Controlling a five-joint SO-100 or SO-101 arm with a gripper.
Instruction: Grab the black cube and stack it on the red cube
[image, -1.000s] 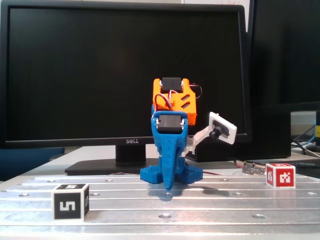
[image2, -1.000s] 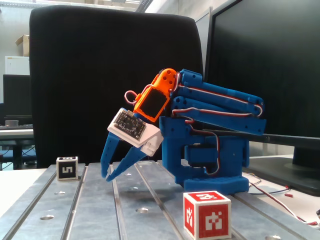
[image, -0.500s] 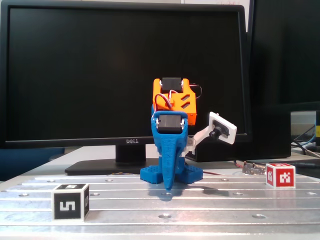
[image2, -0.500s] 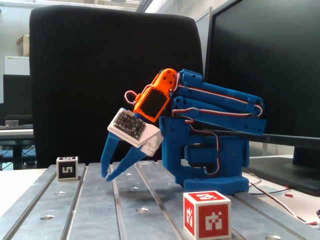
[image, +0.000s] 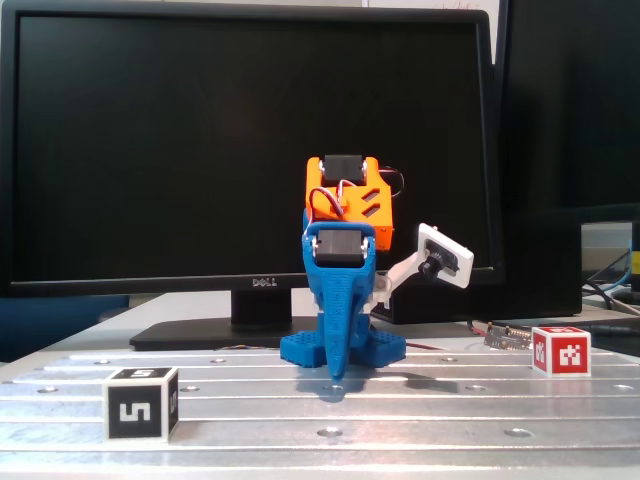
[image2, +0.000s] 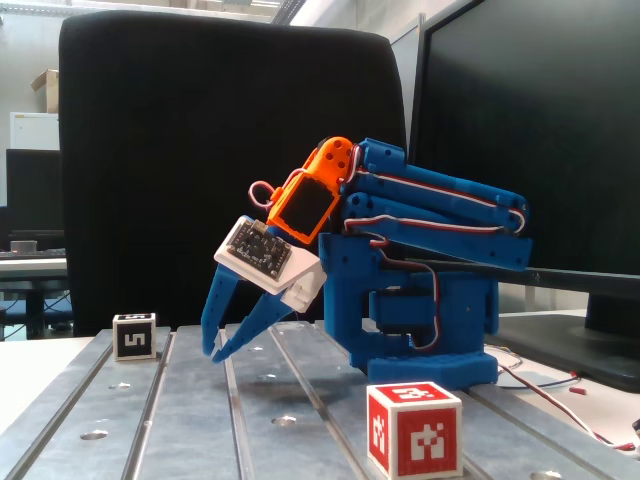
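Note:
The black cube (image: 140, 403), white-edged with a white "5"-like mark, sits on the metal table at the front left in a fixed view. It also shows far left in the side fixed view (image2: 134, 336). The red cube (image: 560, 350) sits at the right, and in the side fixed view it is near the front (image2: 414, 428). My blue gripper (image: 335, 388) hangs tip-down in front of the folded arm's base, between the two cubes and touching neither. In the side fixed view the gripper (image2: 213, 354) has its fingertips together just above the table, empty, a short way right of the black cube.
A slotted metal table (image: 420, 415) with bolt holes carries everything. A Dell monitor (image: 250, 140) stands behind the arm. A black chair back (image2: 220, 150) fills the background. Loose wires and a small board (image: 505, 335) lie near the red cube.

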